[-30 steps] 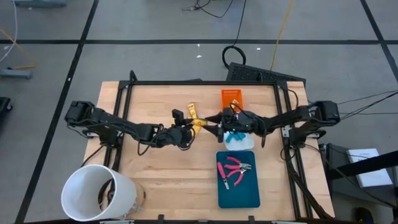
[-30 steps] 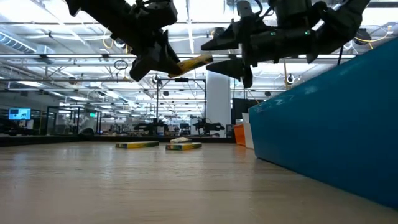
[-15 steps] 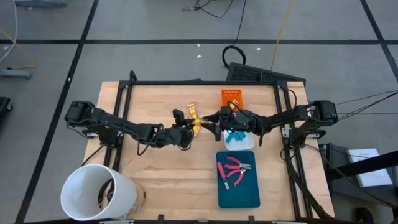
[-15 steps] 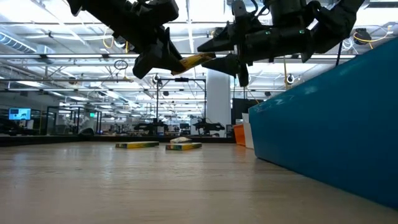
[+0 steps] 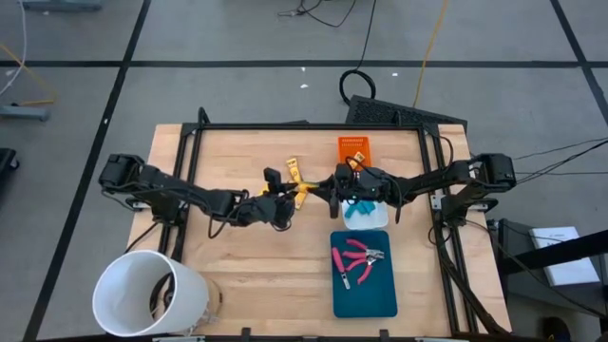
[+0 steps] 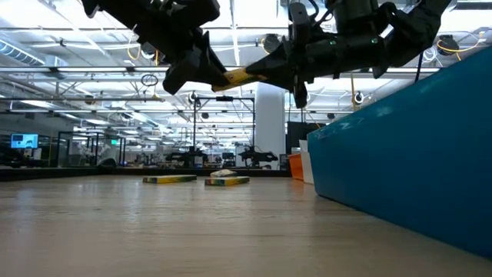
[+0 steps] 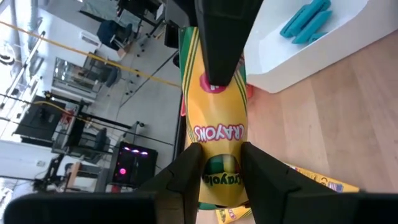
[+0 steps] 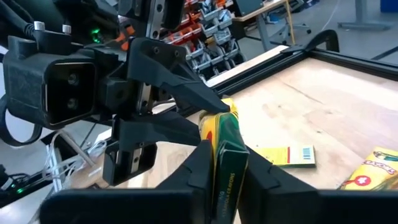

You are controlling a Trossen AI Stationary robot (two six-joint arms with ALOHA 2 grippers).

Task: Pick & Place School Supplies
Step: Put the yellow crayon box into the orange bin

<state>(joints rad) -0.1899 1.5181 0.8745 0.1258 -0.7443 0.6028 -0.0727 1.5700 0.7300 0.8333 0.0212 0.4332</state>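
The white tray (image 5: 375, 217) sat just right of the meeting point, the teal tray (image 5: 365, 285) nearer the front edge beyond it. The crayon box (image 7: 213, 134) hung above the table, long axis running arm to arm. The left gripper (image 5: 285, 200) clamped one end, and the right gripper (image 5: 328, 188) was closed on the other; the right arm was nearer the white tray.
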